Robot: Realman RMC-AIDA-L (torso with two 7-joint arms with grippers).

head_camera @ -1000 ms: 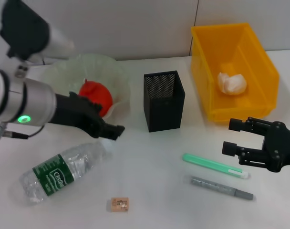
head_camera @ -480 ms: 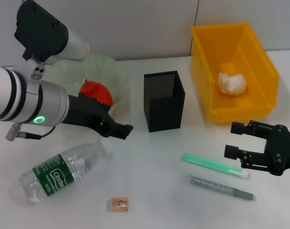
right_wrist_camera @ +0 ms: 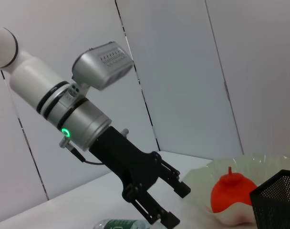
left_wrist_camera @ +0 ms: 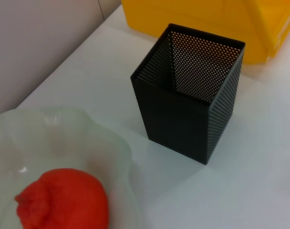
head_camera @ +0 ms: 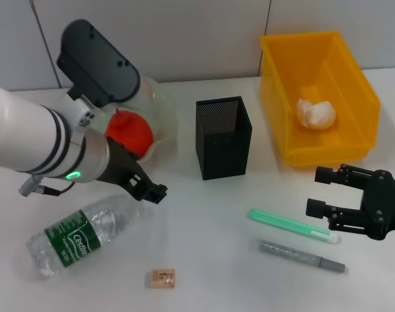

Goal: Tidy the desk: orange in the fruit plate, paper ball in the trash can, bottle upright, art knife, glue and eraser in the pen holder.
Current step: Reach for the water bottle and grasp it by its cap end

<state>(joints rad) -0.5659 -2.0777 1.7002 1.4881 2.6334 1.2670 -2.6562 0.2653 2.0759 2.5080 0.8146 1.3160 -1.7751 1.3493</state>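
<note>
A: We see the orange [head_camera: 128,132] in the fruit plate [head_camera: 164,123] and the paper ball [head_camera: 316,112] in the trash can [head_camera: 283,78].

B: We see the left end effector [head_camera: 149,187] spread wide, empty, above the lying bottle [head_camera: 82,233]; the right end effector [head_camera: 322,192] is wide too, beside the glue [head_camera: 293,225] on the bench [head_camera: 210,273].

Orange [head_camera: 129,132] was seated in the translucent fruit plate [head_camera: 164,116]. White paper ball [head_camera: 316,113] was lying inside the yellow trash can [head_camera: 356,97]. Clear bottle [head_camera: 80,234], green label, was lying on its side on the surface. Black mesh pen holder [head_camera: 223,136] was upright. Green art knife [head_camera: 293,225], grey glue [head_camera: 301,255] and small tan eraser [head_camera: 162,278] were lying flat on the surface.
</note>
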